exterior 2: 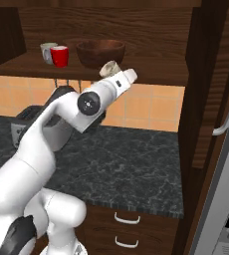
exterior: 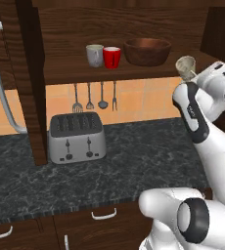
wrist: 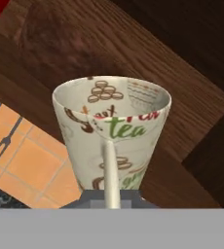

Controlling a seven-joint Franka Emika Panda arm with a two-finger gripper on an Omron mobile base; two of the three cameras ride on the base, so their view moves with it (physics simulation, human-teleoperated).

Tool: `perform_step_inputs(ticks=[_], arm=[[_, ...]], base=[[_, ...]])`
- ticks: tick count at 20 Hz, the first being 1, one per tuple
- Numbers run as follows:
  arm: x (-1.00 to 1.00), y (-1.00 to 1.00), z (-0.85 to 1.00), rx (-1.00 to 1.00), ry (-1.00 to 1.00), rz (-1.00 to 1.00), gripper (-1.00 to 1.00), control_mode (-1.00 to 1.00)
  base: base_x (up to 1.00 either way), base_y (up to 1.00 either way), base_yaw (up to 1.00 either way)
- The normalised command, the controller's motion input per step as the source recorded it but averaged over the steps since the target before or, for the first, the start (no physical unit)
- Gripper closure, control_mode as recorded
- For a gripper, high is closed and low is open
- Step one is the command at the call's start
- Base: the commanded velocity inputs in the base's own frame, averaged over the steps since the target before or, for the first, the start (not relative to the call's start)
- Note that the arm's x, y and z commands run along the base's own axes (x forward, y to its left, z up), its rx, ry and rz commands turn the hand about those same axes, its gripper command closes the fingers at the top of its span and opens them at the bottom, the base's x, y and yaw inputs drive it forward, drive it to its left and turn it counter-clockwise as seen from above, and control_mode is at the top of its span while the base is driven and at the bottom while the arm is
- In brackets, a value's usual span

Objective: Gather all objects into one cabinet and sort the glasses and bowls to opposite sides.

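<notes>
**A:** So the tool is clamped tight on the cream mug, the one with the "tea" print. In the hand view its handle runs straight down the middle toward the camera, so it looks like the grip is on or right at the handle side. The fingertips themselves are hidden behind the mug, but it's clearly carried, up in the air and tilted, just off the near right end of the shelf board.

**B:** Yeah, and it's just to the right of the wooden bowl. That's the awkward bit. The grey cup and red cup sit touching each other on the left part of the shelf, bowl in the middle.

**A:** So my guess is the mug wants to join the cups on the left, not get dumped at the right end. Cups one side, bowl the other.

**B:** Agreed. I'd level the mug out first, then bring it across along the near edge of the shelf, in front of the bowl, high enough to clear the bowl rim. Setting it down near the red cup without bumping it is the fiddly part, they're already packed close.

**A:** There's also not much headroom inside the cabinet, so keep the wrist low-ish.

**B:** And the toaster on the counter sits right below the cups if it slips. Only let go once the base is flat on the board.
</notes>
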Motion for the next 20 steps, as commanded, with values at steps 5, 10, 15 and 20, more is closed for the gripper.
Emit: perform_step_inputs(ticks=[5, 10, 15, 20], arm=[[-1.00, 0.79, -0.06, 0.00, -0.25, 0.00, 1.00, -1.00], [-0.96, 0.87, 0.00, 0.05, -0.06, 0.00, 1.00, -1.00], [-0.57, 0.75, 0.00, 0.26, 0.09, 0.00, 1.00, -1.00], [-0.46, 0.66, 0.15, 0.33, 0.36, 0.04, 1.00, -1.00]], base=[[0.00, 0.00, 0.00], [0.00, 0.00, 0.00], [0.00, 0.00, 0.00], [0.00, 0.00, 0.00]])
